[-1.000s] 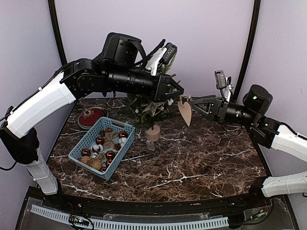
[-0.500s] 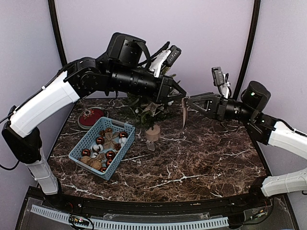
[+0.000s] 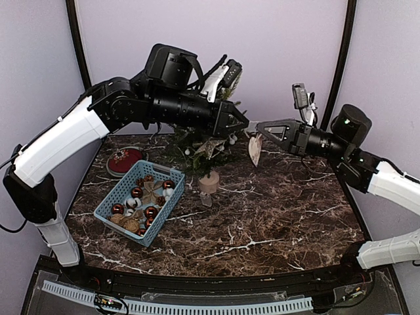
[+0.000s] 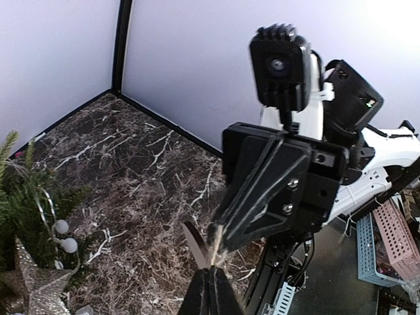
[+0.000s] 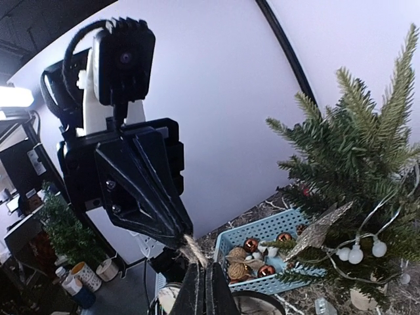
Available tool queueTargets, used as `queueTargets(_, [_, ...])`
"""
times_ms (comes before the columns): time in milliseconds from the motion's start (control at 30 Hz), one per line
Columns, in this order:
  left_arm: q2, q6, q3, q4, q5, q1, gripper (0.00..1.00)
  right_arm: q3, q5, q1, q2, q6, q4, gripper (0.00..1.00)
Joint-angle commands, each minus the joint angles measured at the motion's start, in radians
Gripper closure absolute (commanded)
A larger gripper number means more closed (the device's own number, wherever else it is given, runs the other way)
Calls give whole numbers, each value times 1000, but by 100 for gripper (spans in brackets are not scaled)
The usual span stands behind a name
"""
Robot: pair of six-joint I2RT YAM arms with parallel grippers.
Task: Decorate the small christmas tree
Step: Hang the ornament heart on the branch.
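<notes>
The small christmas tree [image 3: 205, 149] stands at the back of the table on its pale wooden base [image 3: 209, 182], largely hidden behind my left arm. Its branches carry a glittery star [image 5: 319, 231] and white bulbs [image 5: 357, 252]. A flat wooden heart ornament [image 3: 254, 149] hangs to the right of the tree from a twine loop [image 4: 216, 244]. My left gripper [image 3: 245, 123] and my right gripper [image 3: 260, 126] meet tip to tip above the heart. Both are shut on that twine [image 5: 194, 249], each pinching it from its own side.
A blue basket [image 3: 111, 201] at the left holds several copper balls, twine balls and white baubles. A round red dish [image 3: 125, 161] lies behind the basket. A small clear piece [image 3: 207, 199] lies in front of the tree base. Purple walls enclose the back and sides.
My right gripper has shut on the twine beside the left gripper's tips. The heart has turned and swung, and the right arm has lifted slightly.
</notes>
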Motion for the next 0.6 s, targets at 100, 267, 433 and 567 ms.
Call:
queueTargets(100, [-15, -19, 45, 62, -3, 94, 100, 197, 173, -38, 69, -63, -158, 100])
queueTargets(267, [39, 6, 133, 76, 7, 138, 100, 311, 204, -70, 172, -62, -188, 100])
queueTargets(433, [107, 49, 233, 73, 3, 188, 100, 414, 217, -99, 261, -67, -179, 100])
queueTargets(567, [141, 81, 257, 105, 10, 218, 100, 482, 226, -120, 325, -67, -178, 100])
